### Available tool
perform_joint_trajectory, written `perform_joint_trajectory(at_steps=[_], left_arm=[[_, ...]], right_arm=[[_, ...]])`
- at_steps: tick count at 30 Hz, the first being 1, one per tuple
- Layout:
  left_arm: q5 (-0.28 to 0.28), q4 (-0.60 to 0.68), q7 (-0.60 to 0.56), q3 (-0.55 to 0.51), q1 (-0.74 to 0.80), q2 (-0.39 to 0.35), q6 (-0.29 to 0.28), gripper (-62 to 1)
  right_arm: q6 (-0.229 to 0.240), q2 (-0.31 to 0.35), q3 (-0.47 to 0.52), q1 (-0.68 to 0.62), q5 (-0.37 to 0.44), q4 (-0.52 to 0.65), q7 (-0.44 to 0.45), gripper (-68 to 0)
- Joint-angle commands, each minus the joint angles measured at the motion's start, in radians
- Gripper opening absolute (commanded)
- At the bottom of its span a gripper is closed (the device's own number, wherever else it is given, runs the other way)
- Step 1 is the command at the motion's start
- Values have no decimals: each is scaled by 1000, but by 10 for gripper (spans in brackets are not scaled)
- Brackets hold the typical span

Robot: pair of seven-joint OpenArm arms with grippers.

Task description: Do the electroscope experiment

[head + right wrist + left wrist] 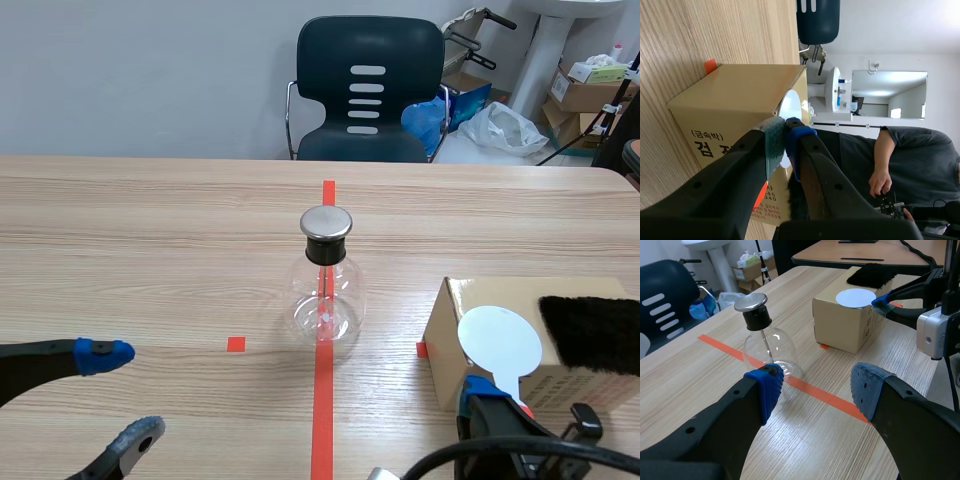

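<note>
**Q:** Where does the electroscope stand, and why there?

**A:** The electroscope (326, 290), a clear glass flask with a flat metal cap (326, 222) and a thin rod inside, stands upright on the worktop (150, 220). It sits on the orange tape line (322, 400), between the two arms. That central mark probably keeps it within reach of either arm, with the cap facing up for an approach from above.

**Q:** What does the right end effector hold?

**A:** The right end effector (786, 136) is closed on the stem of the white disc (499, 340), a round paddle resting on top of the cardboard box (445, 345). A black fur pad (592, 332) lies just beside the disc on the same box. The box seems to serve as a raised rest, so that the thin stem overhangs its edge and can be pinched. The fur is likely the rubbing surface for charging the disc.

**Q:** And the left end effector?

**A:** The left end effector (815, 390) is open and holds nothing. It hangs well above the worktop, near the flask but apart from it.

**Q:** Which step is in hand?

**A:** Judged from this layout, the charging step: the disc is gripped at the box, well apart from the cap.
</note>
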Motion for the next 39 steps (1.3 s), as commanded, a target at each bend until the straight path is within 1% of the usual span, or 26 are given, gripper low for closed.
perform_joint_trajectory(at_steps=[1, 17, 21, 23, 25, 27, 31, 34, 36, 39], left_arm=[[-6, 19, -21, 3, 5, 6, -2, -281], [-6, 19, -21, 3, 5, 6, -2, -281], [-6, 19, -21, 3, 5, 6, -2, -281], [-6, 19, -21, 3, 5, 6, -2, -281], [-6, 19, -21, 3, 5, 6, -2, -281], [-6, 19, -21, 3, 5, 5, -2, -281], [-6, 19, -20, 3, 5, 5, -2, -281], [-6, 19, -20, 3, 5, 5, -2, -281], [-6, 19, -20, 3, 5, 5, -2, -281], [-6, 19, -18, 3, 5, 5, -1, -281]], right_arm=[[-13, 0, 1, 9, -4, 12, -1, -667], [-13, 0, 1, 9, -5, 12, 0, -667], [-13, 0, 1, 9, -5, 12, 18, -660], [-13, -1, 1, 9, -5, 12, 35, -629], [-13, -6, 1, 11, -5, 12, 45, -583], [-13, -21, 1, 12, -5, 12, 45, -522], [-13, -45, -12, 23, -5, 10, 45, -362], [-14, -48, -32, 39, -4, -6, 44, -244], [-14, -48, -40, 45, -1, -27, 44, -195], [-14, -50, -40, 48, 0, -63, 41, -153]])
